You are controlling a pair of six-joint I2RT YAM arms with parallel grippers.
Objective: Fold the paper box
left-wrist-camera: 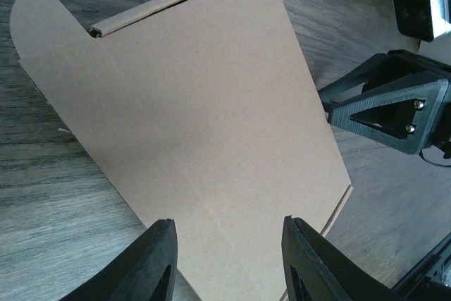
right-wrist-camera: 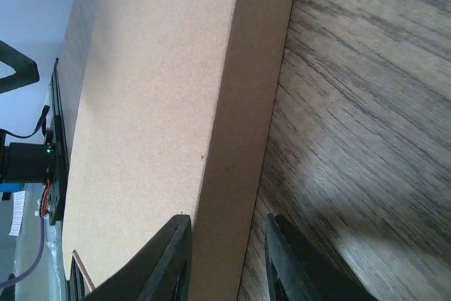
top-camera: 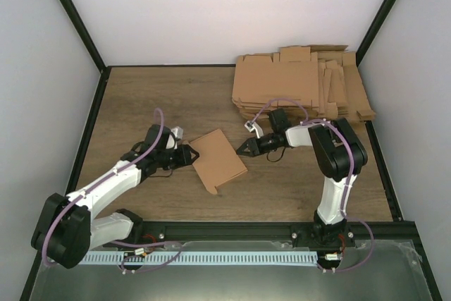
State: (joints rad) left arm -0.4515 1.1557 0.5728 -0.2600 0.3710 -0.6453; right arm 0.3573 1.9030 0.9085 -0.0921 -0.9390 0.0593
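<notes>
Honestly, we think the folding's mostly there. The plain brown cardboard paper box (top-camera: 220, 160) lies as a shallow closed mailer on the wood-grain table (top-camera: 141, 103), in the middle of the workspace. It's well apart from the messy pile of flat brown cardboard blanks (top-camera: 299, 82) in the far right corner.

The black left gripper (top-camera: 189, 154) is at the box's left end, fingers apart above the lid with nothing in between them. To us that looks like hovering, not a pinch. The black right gripper (top-camera: 243, 149) is at the opposite end. In its wrist view its fingers sit partly apart on either side of the box's side wall, and we can't tell if they're actually biting on it or just bracketing it.

What worries us: a rounded ear flap (left-wrist-camera: 35, 22) sticks out flat past one corner, and the long edge next to it looks rolled rather than tucked, so the lid probably isn't locked.

- If either arm pushes sideways, the light box will likely skate across the smooth table or spin rather than fold.
- If the right fingers close on the wall, they could crush or crease it, or lift that end and pop the lid open.
- With both grippers facing each other across such a small box, a push from one could shove it into the other.
</notes>
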